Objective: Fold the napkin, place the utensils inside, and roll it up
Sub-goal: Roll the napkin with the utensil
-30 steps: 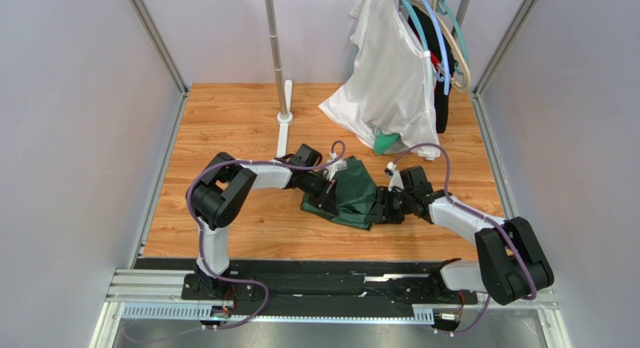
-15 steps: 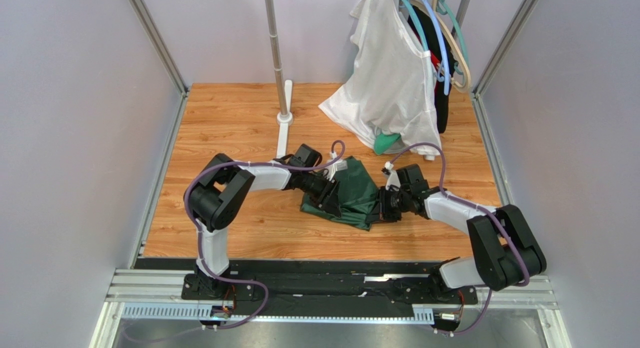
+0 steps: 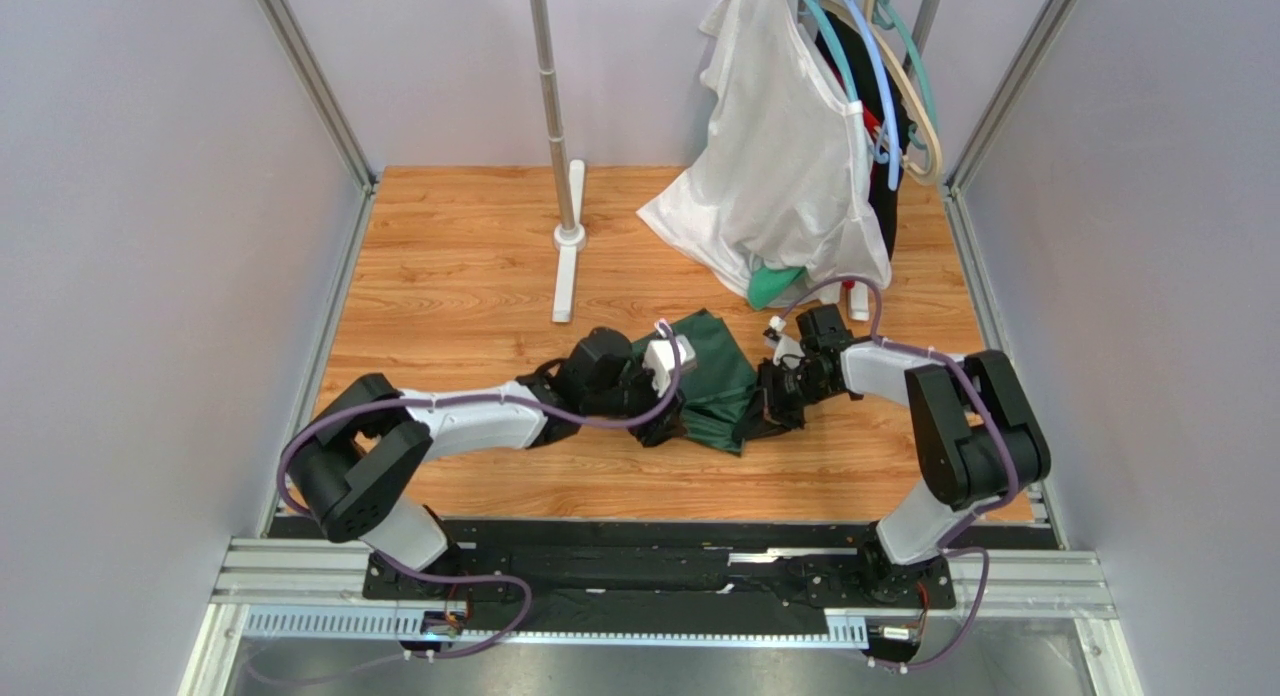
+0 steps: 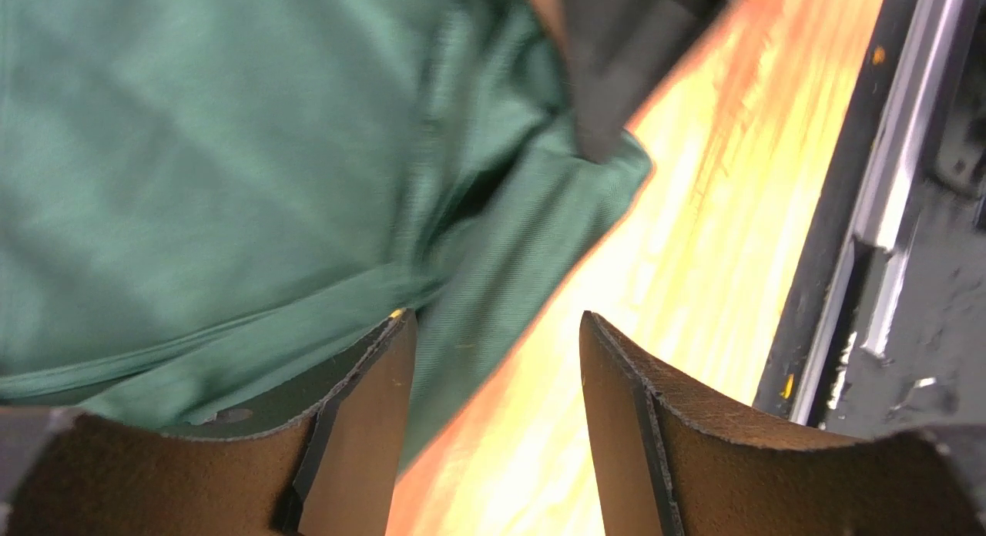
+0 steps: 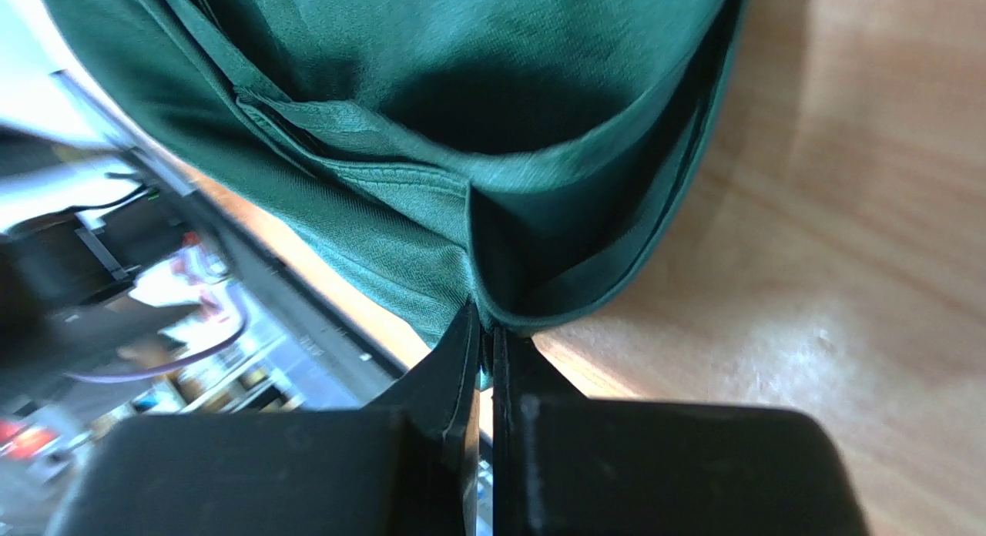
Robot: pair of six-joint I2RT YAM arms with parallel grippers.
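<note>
Since a second ago my left arm (image 3: 466,419) has lifted a little, elbow out to the near left, and my left gripper (image 3: 658,420) now sits at the near edge of the napkin (image 3: 718,369), which has bunched narrower. Its fingers (image 4: 359,444) stand wide apart and hold nothing. Green cloth lies against one of them, with bare table (image 4: 648,270) between. My right gripper (image 5: 486,328) is pinched tight on a folded edge of the napkin.

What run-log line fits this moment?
left gripper: open at dark green cloth napkin | right gripper: shut on napkin edge | napkin: bunched on wooden table
</note>
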